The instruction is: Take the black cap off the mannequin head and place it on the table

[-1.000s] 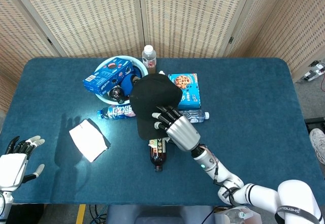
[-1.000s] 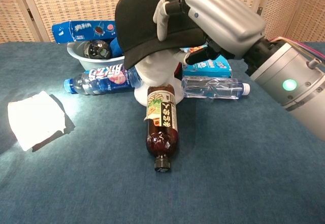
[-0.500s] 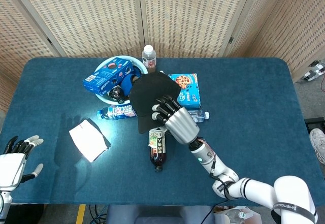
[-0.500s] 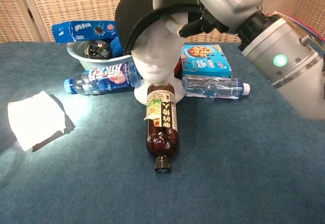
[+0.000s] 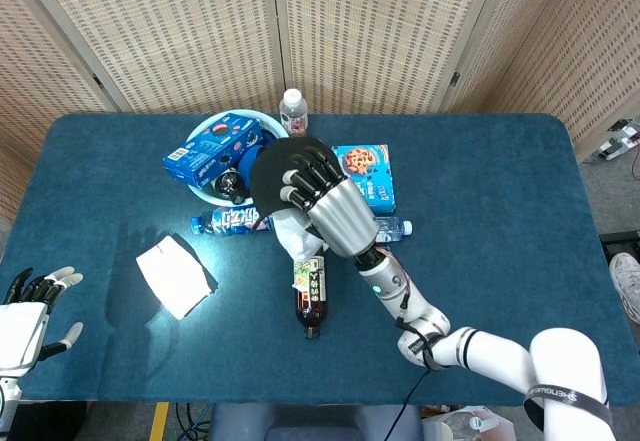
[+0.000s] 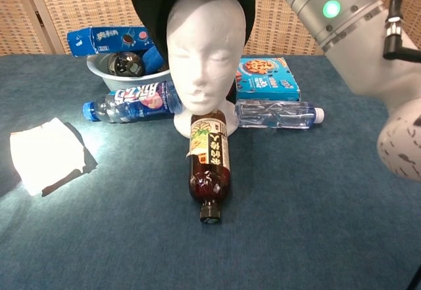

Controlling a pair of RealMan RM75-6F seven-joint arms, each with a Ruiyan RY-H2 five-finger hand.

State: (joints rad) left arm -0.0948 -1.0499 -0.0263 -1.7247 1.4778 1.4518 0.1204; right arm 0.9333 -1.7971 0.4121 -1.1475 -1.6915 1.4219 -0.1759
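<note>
My right hand (image 5: 322, 193) grips the black cap (image 5: 272, 169) mid-frame; my left hand's (image 5: 30, 311) fingers are spread. The bowl (image 5: 262, 129) at upper left holds a blue box (image 5: 211, 150).

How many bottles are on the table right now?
4 visible: a brown bottle lying before the mannequin head, a blue-labelled bottle left of it, a clear bottle right, and one upright bottle behind the bowl. Others may be hidden.
</note>
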